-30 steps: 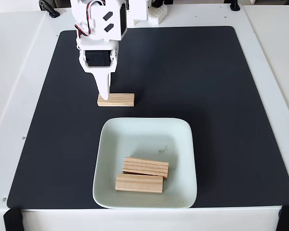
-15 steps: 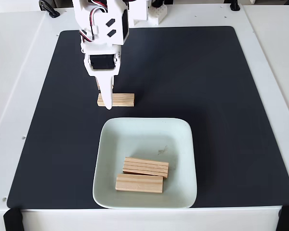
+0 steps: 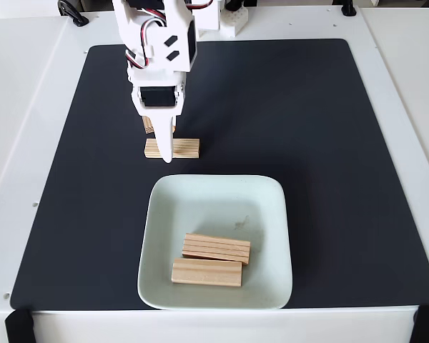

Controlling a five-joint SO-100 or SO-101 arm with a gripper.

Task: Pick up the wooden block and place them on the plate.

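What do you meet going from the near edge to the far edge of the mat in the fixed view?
Plate's near rim → lower block in plate → upper block in plate → block on the mat → gripper over it.

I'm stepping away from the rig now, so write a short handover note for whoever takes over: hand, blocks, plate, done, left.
Hand: above the left end of the block on the mat; a pale wooden piece shows behind the fingers, grip unclear.
Plate: front of the black mat, holding two blocks in its near half.
Done: two blocks plated.
Left: the block on the mat, plus whatever the hand carries.
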